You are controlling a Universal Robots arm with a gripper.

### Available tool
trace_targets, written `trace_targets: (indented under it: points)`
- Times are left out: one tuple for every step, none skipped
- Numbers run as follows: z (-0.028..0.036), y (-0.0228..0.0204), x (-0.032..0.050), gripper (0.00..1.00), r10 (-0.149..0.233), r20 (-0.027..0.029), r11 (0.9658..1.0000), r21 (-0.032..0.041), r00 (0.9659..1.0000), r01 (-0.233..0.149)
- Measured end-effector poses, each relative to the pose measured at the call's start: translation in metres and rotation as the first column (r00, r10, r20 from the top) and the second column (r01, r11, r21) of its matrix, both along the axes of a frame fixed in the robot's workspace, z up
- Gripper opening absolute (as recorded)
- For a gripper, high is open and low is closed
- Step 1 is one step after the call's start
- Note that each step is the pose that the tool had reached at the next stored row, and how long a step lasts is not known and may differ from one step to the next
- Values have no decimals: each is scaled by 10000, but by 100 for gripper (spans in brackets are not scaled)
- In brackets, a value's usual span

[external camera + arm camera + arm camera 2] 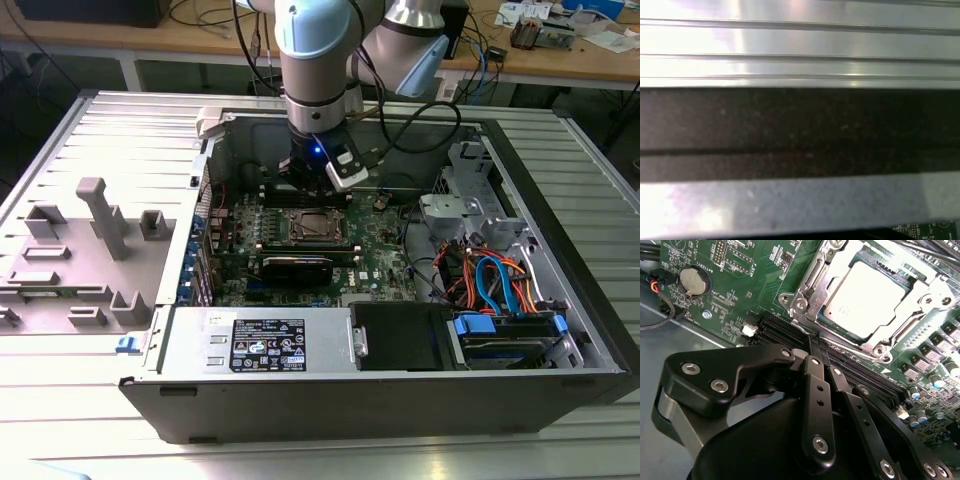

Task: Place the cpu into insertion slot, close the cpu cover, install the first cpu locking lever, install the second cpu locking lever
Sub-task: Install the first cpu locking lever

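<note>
The cpu (pixel 870 292), a dull silver square, lies flat in the insertion slot (pixel 315 226) on the green motherboard (pixel 740 295). The cpu cover (pixel 816 271), a silver frame with a square window, lies down over the chip's edges. Thin metal levers (pixel 850 342) run along the socket's sides. My gripper (pixel 819 347) has its black fingers (pixel 815 385) pressed together with nothing between them, its tips at the socket's edge beside the long black memory slots (pixel 782 332). In the exterior view the gripper (pixel 312 180) hangs just behind the socket.
The open computer case (pixel 560 200) walls in the board. A power supply (pixel 260 340) sits at the front, and drive bays with blue and orange cables (pixel 500 280) on the exterior view's right. A grey fixture (pixel 100 215) stands outside the case on that view's left.
</note>
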State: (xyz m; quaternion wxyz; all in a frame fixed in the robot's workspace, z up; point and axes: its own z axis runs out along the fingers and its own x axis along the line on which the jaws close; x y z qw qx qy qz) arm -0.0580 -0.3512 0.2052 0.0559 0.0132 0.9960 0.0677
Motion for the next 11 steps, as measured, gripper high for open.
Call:
trace_targets:
  points:
    - [-2, 0, 0, 11, -19, 0, 10000, 0, 10000, 19]
    - [-3, 0, 0, 11, -36, 0, 10000, -1, 10000, 36]
    - [-5, 0, -1, 11, -49, 0, 10000, 0, 10000, 49]
    - [-9, 0, 0, 11, -67, 2, 10000, 1, 10000, 67]
    - [-17, 1, 0, 11, -90, 4, 10000, 0, 10000, 90]
    - [-23, 0, 0, 11, -106, 4, 9999, 0, 9999, 106]
    - [-25, 0, -1, 11, -120, 3, 9999, -2, 9999, 120]
    - [-26, 1, -1, 11, -126, 3, 9999, -4, 9999, 126]
    - [-28, 2, -1, 11, -133, 2, 9999, -5, 9999, 133]
    - [-33, 3, -1, 11, -143, 4, 9999, -4, 9999, 143]
    - [-37, 4, -1, 11, -150, 4, 9999, -5, 9999, 150]
